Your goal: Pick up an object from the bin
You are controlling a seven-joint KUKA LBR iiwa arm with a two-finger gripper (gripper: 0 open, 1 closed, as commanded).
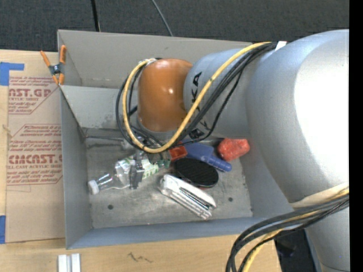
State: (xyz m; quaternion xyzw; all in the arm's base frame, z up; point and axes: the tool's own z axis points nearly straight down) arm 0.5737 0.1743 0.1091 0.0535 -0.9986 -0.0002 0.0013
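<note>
My gripper (pixel 136 171) reaches down under the orange wrist cover into the left middle of the bin. It is low over a clear, shiny plastic piece (pixel 109 178) with a white cap that lies on the bin floor. Beside the gripper on its right lies a small green and white item (pixel 151 166). A white ribbed tool (pixel 187 194) lies just right of that, toward the front.
A black oval brush with a blue handle (pixel 198 171) lies in the bin's middle, with a small orange-red piece (pixel 178 151) behind it and a red lump (pixel 233 148) at the right. The arm and its cables cover the bin's back right.
</note>
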